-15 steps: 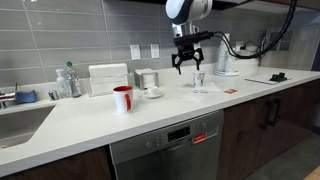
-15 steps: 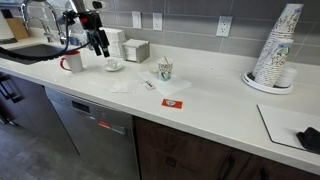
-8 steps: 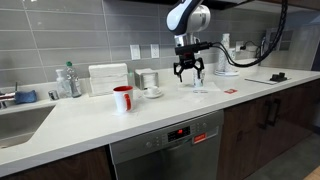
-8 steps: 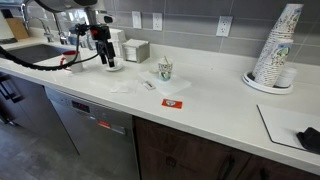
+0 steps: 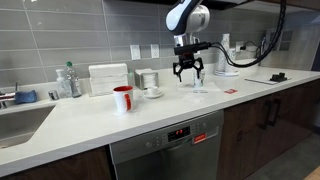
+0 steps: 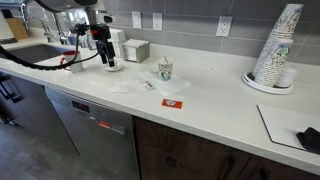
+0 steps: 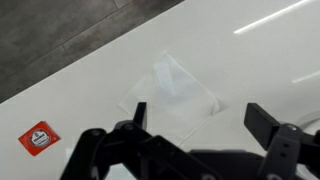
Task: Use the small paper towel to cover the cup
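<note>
The small paper towel [image 7: 170,92] lies flat on the white counter. It shows faintly in both exterior views [image 6: 122,87] [image 5: 203,90]. The cup [image 6: 165,69] is a small pale patterned cup standing upright on the counter beside the towel, partly behind the gripper in an exterior view [image 5: 199,80]. It is out of the wrist view. My gripper [image 7: 200,112] is open and empty. It hovers above the towel with a finger on either side of the towel's edge, and it shows in both exterior views [image 5: 188,72] [image 6: 103,55].
A red mug [image 5: 122,98] and a white cup on a saucer [image 5: 152,92] stand nearby, with a napkin box [image 5: 108,78] behind. A red sticker [image 7: 38,137] lies on the counter. Stacked paper cups [image 6: 275,50] stand at one end, a sink [image 5: 20,120] at the other.
My gripper came down toward the counter a second ago, still open, and is still moving slowly. The towel and cup have not moved.
</note>
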Action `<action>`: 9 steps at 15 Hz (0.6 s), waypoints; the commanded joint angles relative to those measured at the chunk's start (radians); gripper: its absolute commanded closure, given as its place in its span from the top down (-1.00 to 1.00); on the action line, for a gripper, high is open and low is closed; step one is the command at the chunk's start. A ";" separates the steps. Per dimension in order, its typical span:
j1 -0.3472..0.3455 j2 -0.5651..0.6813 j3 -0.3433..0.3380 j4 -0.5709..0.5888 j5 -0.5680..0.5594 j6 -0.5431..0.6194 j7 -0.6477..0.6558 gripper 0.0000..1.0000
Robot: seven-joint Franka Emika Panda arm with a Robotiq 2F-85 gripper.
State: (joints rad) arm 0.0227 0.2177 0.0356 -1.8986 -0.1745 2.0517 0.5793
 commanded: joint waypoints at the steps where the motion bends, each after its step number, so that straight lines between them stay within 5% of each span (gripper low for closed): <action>1: 0.042 0.044 -0.026 0.016 -0.031 0.032 0.040 1.00; 9: 0.069 0.148 -0.054 0.080 -0.028 0.159 0.040 1.00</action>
State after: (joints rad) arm 0.0717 0.3138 0.0098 -1.8676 -0.1943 2.1879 0.6131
